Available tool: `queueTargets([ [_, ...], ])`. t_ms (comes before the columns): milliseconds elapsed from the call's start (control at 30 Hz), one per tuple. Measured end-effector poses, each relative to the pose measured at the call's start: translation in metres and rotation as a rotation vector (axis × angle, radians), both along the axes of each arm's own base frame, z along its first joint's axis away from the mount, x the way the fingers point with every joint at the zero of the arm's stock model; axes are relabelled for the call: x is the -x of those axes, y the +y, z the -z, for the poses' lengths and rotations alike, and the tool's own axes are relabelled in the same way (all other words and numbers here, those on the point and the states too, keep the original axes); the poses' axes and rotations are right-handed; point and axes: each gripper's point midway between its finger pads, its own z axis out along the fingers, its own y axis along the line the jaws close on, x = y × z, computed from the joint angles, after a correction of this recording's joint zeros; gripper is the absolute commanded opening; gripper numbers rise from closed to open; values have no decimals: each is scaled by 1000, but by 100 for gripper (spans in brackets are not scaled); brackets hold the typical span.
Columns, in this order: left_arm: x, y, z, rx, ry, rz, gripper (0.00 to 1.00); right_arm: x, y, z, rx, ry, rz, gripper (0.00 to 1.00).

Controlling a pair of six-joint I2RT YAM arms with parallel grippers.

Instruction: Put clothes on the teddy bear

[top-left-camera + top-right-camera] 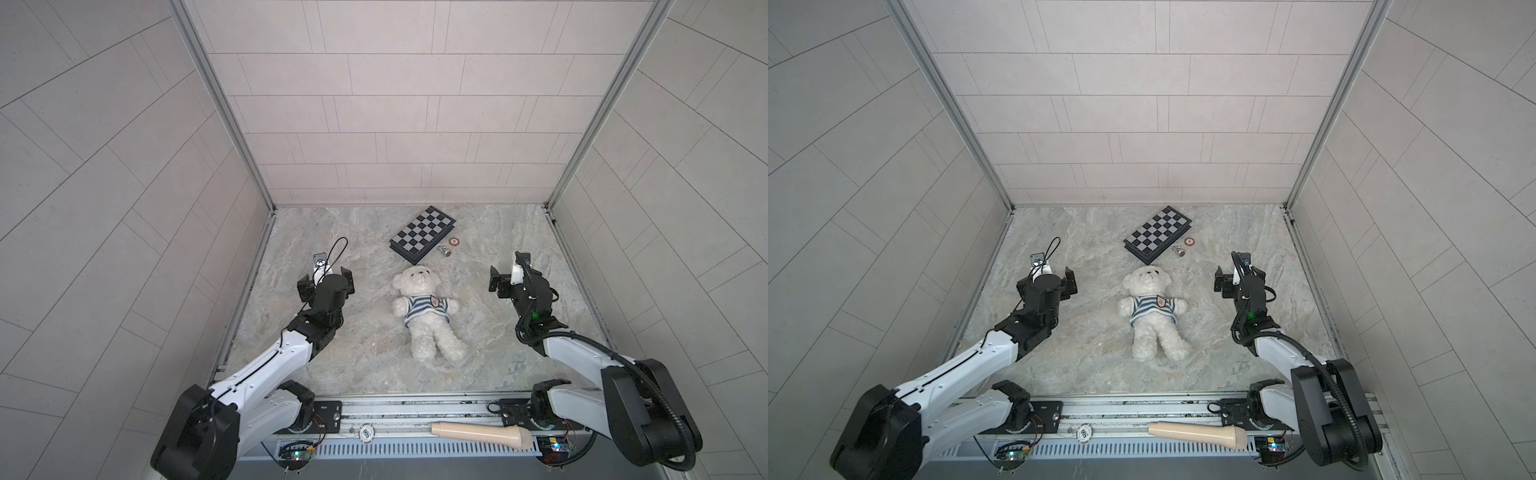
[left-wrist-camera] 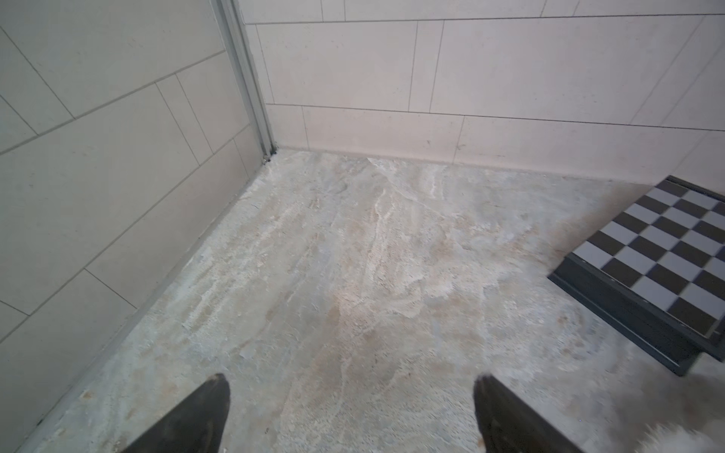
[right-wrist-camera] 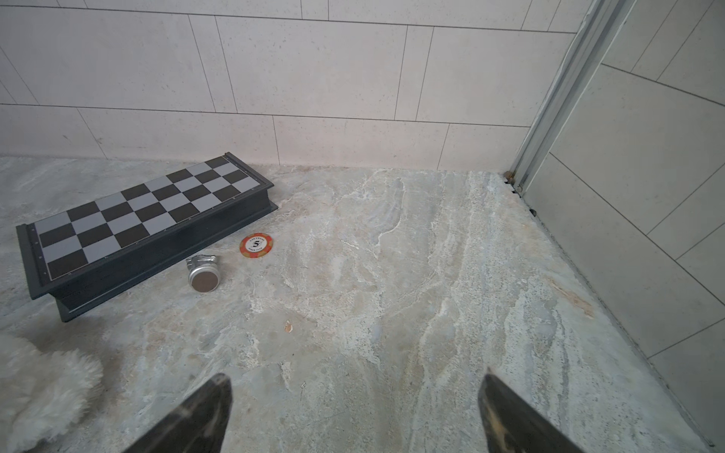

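The teddy bear (image 1: 419, 280) looks soft and light; pinch a limb. Jaws at its nine and three o'clock gape empty.

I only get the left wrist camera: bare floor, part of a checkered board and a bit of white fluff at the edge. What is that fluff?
Observer: It's a white teddy bear, lying face up with its head toward the chessboard.
Operator: Is it wearing anything?
Observer: Yes, a striped shirt covers its torso, and an arm sticks out on each side.
Operator: Is the other arm holding it?
Observer: No. The right tool is open, off to the bear's side, with nothing between its jaws.
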Motion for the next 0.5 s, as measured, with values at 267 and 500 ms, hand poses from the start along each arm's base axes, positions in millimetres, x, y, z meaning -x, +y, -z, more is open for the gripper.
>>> queueTargets([
  [267, -21, 23, 11, -166, -24, -34, 100, -9, -13, 7, 30, -11, 52, 100],
  [500, -30, 44, 37, -160, -23, -37, 100, -18, -11, 1, 26, -22, 46, 100],
])
